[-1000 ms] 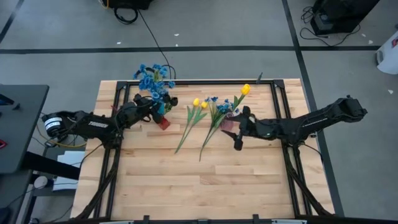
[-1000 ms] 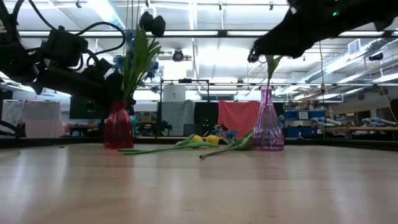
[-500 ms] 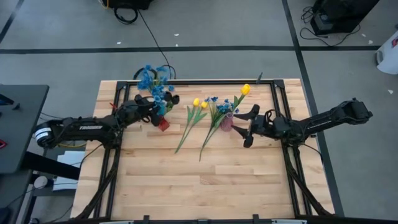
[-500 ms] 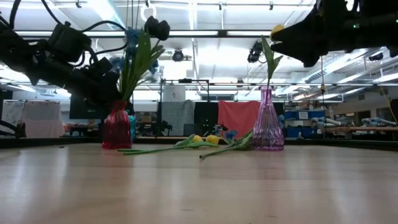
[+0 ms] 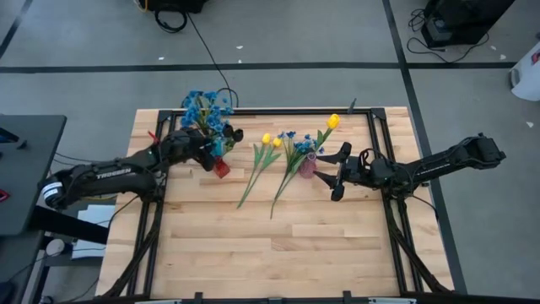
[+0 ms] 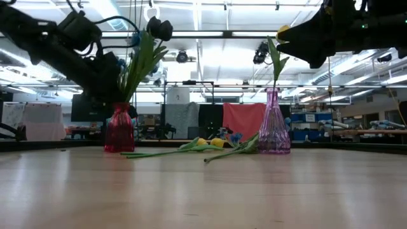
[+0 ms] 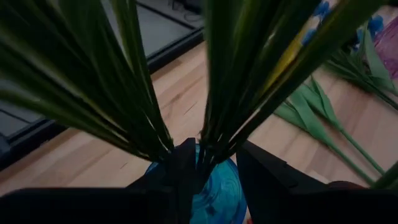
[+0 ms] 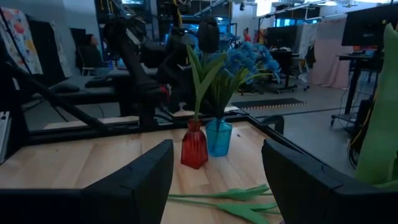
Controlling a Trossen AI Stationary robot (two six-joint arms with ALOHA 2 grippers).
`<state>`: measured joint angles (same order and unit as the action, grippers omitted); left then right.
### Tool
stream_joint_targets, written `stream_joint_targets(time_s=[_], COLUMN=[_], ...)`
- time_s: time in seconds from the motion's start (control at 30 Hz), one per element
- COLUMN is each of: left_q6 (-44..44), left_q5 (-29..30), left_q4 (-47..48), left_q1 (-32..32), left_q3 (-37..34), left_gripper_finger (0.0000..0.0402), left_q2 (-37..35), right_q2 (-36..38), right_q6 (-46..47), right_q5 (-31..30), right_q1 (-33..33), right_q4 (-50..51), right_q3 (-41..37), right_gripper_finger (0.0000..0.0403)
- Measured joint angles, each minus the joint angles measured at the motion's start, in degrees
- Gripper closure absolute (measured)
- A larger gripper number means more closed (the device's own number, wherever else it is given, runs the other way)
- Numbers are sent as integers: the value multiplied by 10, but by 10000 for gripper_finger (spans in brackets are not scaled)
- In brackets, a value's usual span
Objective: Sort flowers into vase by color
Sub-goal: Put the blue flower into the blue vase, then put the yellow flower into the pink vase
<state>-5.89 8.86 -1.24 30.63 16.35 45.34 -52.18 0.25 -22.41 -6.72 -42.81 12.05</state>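
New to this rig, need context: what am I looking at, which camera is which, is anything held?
Two dark robot arms work at a wooden slat table. One camera looks straight down, one level across the tabletop, and one sits on each wrist. A red glass vase holds two dark tulips. A blue glass vase beside it holds blue blossoms. A purple glass vase holds one yellow tulip. More long-stemmed flowers lie loose between the vases. The left end effector is at the stems over the blue vase; a grip is unclear. The right end effector is open and empty.
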Motion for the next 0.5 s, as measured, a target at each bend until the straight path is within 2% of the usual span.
stream_joint_targets(time_s=[0.2,0.5], left_q6=[-5,-37], left_q5=[11,26], left_q4=[106,200], left_q1=[0,0], left_q3=[38,39], left_gripper_finger=[280,280], left_q2=[-33,-150], right_q2=[0,0], right_q6=[0,-1], right_q5=[0,0], right_q1=[0,0], right_q4=[0,1], right_q3=[0,0], right_gripper_finger=[149,149])
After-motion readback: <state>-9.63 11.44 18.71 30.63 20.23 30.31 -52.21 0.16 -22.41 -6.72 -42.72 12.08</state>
